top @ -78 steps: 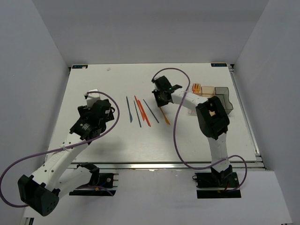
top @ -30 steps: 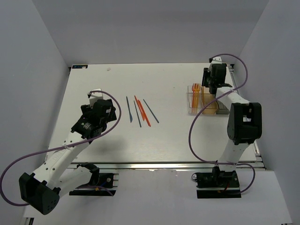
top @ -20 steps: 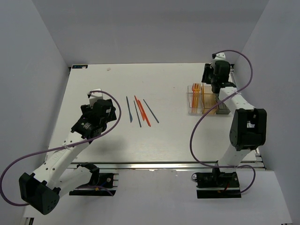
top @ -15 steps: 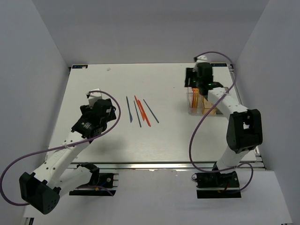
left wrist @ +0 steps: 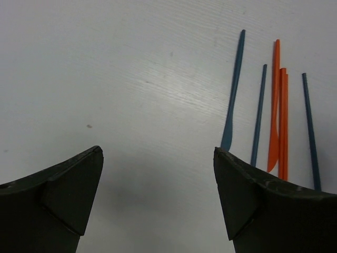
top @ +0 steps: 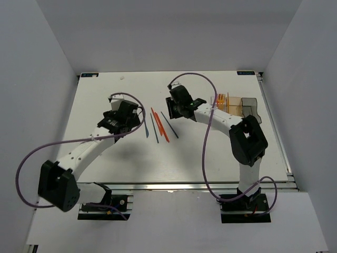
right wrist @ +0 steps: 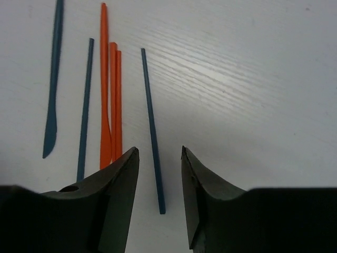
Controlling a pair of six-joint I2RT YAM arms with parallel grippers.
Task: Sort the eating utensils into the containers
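Several utensils lie side by side mid-table: a dark blue knife (top: 145,122), a blue stick (top: 154,129), orange pieces (top: 161,125) and another blue stick (top: 169,125). My right gripper (top: 175,112) hovers over them, jaws narrowly open and empty. In the right wrist view, that gripper (right wrist: 158,153) straddles the right blue stick (right wrist: 151,126), with the orange pieces (right wrist: 108,100) to the left. My left gripper (top: 138,118) is wide open and empty just left of the knife. In the left wrist view, that gripper (left wrist: 158,158) has the knife (left wrist: 233,95) near its right finger. The joined bins (top: 235,104) hold orange utensils.
The bins stand at the back right, near the table's right edge (top: 274,121). Purple cables loop over both arms. Grey walls close in the table on three sides.
My right gripper swung from the bins back left to the utensil row. My left arm reached forward and right, up to the blue knife. The orange piece earlier by the right gripper is off the table.
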